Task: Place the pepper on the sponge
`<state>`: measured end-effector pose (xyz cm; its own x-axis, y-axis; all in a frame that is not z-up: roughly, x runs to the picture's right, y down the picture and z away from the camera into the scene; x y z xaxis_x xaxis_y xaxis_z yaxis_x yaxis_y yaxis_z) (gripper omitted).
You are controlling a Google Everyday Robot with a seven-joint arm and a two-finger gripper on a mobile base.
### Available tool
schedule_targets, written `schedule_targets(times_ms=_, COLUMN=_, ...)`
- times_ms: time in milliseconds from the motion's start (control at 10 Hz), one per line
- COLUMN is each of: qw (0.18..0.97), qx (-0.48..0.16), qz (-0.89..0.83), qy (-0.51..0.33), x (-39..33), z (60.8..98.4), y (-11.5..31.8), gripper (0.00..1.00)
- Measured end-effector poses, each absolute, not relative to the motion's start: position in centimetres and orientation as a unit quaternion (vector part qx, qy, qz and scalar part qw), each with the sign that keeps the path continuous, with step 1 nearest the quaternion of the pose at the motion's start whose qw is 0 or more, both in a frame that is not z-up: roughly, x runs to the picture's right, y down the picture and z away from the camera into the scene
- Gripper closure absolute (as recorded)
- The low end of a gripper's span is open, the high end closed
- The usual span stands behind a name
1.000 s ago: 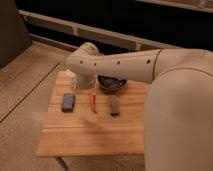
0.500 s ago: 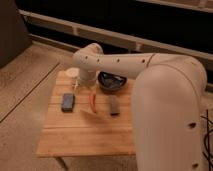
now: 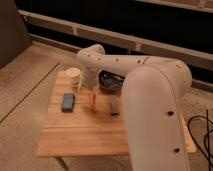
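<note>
The pepper (image 3: 92, 100), a small red-orange chili, lies on the wooden table (image 3: 80, 135) near its middle. The sponge (image 3: 68, 101), a flat blue-grey pad, lies just left of the pepper with a narrow gap between them. My gripper (image 3: 90, 88) reaches down from the white wrist, directly above the pepper's far end. It does not touch the pepper. The big white arm sweeps in from the lower right and hides the table's right side.
A darker grey block (image 3: 114, 106) lies right of the pepper. A white cup (image 3: 73, 75) stands at the table's far left corner, and a dark bowl (image 3: 110, 81) at the far edge. A black cable (image 3: 206, 135) lies on the floor at right.
The arm's elbow has swung to the left and still fills the right foreground. The wrist stays over the pepper. Pepper and sponge have not moved.
</note>
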<state>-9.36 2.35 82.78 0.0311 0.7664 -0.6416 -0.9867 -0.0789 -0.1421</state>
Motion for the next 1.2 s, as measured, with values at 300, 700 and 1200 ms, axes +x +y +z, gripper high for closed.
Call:
schedule_targets(times_ms=300, qw=0.643, qx=-0.31, qz=0.671, qy=0.202, x=-9.4, z=84.4, y=3.2, gripper=0.35)
schedule_targets(times_ms=700, qw=0.641, qx=-0.315, qz=0.659, qy=0.235, x=-9.4, z=86.0, y=4.2, gripper=0.35)
schedule_targets(times_ms=1200, qw=0.643, qx=-0.322, qz=0.64, qy=0.269, x=-10.1, z=87.2, y=5.6, gripper=0.37)
